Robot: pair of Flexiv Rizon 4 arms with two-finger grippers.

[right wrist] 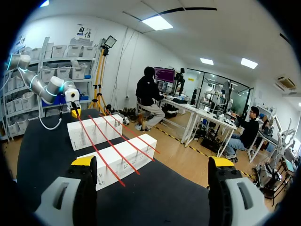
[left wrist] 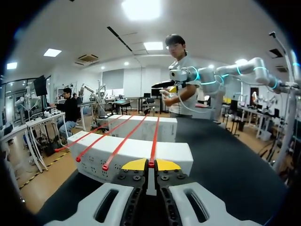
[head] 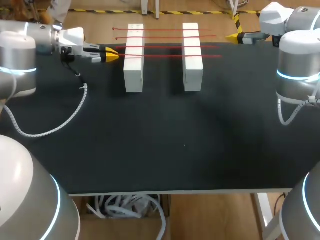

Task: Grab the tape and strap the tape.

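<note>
**Tape [head: 170,55]: one end pinched, other end free**

Found as the nearest of four red strips, laid straight across two white blocks [head: 134,60] on the tabletop [head: 150,140] and spanning the gap between them. Judged so arranged to keep each strip raised off the surface, with overhanging ends open to a grasp from the side.

Noted at the left end: left hand [head: 111,54] pressed together on the strip's tip, just beside the block on that side and about level with the block tops. Judged a hold in line with the strip, suited to pulling it taut without lifting it off its supports.

Noted off the right ends of the strips: right hand [head: 234,37] spread wide, holding nothing, apart from strips and blocks alike. Judged to be standing ready for the free end.

Other three strips [head: 165,36] untouched. Strapping not yet done.
</note>
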